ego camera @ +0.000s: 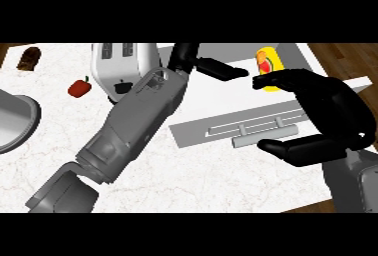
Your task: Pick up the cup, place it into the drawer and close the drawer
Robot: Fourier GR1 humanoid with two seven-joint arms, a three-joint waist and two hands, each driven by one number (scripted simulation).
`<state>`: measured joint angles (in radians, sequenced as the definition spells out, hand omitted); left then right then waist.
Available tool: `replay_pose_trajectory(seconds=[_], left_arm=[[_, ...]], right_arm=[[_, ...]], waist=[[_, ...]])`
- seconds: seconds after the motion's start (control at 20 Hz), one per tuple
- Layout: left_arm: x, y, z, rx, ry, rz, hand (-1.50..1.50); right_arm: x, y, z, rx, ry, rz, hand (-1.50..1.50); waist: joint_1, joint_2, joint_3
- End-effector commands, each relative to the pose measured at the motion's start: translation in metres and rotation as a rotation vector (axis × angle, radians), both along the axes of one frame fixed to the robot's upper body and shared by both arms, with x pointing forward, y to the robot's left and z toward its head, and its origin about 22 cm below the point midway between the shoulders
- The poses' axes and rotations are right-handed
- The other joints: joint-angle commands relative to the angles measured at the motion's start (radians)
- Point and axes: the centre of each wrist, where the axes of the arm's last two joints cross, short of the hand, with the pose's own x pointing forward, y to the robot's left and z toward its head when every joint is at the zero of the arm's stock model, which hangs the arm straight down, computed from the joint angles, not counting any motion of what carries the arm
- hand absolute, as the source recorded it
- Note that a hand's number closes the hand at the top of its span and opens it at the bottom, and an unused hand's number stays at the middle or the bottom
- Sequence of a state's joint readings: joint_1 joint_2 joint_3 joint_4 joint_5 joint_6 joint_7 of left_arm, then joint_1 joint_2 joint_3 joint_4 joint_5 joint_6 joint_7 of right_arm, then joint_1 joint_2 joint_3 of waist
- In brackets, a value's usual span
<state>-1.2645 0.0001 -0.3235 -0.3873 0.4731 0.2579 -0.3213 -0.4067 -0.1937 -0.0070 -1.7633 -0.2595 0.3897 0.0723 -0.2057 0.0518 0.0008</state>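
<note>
Head view looks steeply down on a white marbled counter (207, 175), and the open drawer (221, 102) serves best as the landmark: a pale box pulled out toward the robot, its front panel carrying a long grey handle (255, 131). The cup (266, 67) (yellow, with a red and green picture on its side) lies inside the drawer at its far right corner, and the nearer part of it is hidden behind the right hand's upper finger. The right hand (336, 107) hangs over the drawer's right end, its fingers arched wide in a loose C shape with nothing between them; one finger tip sits just in front of the cup, the lower digit reaches in below the drawer front near the handle, and I cannot tell whether any tip touches the cup. The left hand (210, 65) sits at the drawer's far left edge, its grey forearm crossing the counter diagonally from the lower left; its fingers stretch out straight across the drawer's back, gripping nothing. Just left of the drawer, behind that forearm, stands a silver toaster (122, 65) with two slots. Further left of the drawer lies a red pepper (79, 88), beyond it a brown object (29, 59) near the counter's far corner, and a grey upright cylinder (15, 120) shows at the left edge.
</note>
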Motion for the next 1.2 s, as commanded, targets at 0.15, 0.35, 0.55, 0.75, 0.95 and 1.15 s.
replay_pose_trajectory(seconds=[0.15, 0.35, 0.55, 0.75, 0.95, 1.15], left_arm=[[-0.003, 0.006, -0.008, -0.199, -0.074, 0.028, -1.5], [0.0, 0.004, -0.002, -0.197, -0.1, 0.088, -1.5], [0.003, 0.002, 0.005, -0.218, -0.079, 0.104, -1.5], [-0.001, 0.009, -0.011, -0.291, -0.078, 0.115, -1.5], [-0.003, 0.017, -0.024, -0.308, -0.079, 0.105, -1.5], [-0.002, 0.029, -0.018, -0.343, -0.07, 0.062, -1.5]], right_arm=[[-0.005, 0.005, -0.004, -0.222, 0.075, 0.27, 1.5], [-0.013, -0.001, -0.009, -0.496, 0.131, 0.274, 1.5], [-0.016, -0.007, -0.007, -0.659, 0.07, 0.113, -1.5], [-0.023, 0.002, -0.045, -0.774, 0.075, 0.039, -1.5], [-0.009, 0.02, -0.089, -0.866, 0.115, -0.025, -1.5], [0.016, 0.003, -0.132, -0.934, 0.191, 0.012, -1.5]], waist=[[0.031, -0.013, -0.002], [0.06, -0.023, -0.001], [0.117, -0.031, 0.0], [0.146, -0.035, 0.001], [0.205, -0.039, 0.0], [0.247, -0.044, 0.001]])
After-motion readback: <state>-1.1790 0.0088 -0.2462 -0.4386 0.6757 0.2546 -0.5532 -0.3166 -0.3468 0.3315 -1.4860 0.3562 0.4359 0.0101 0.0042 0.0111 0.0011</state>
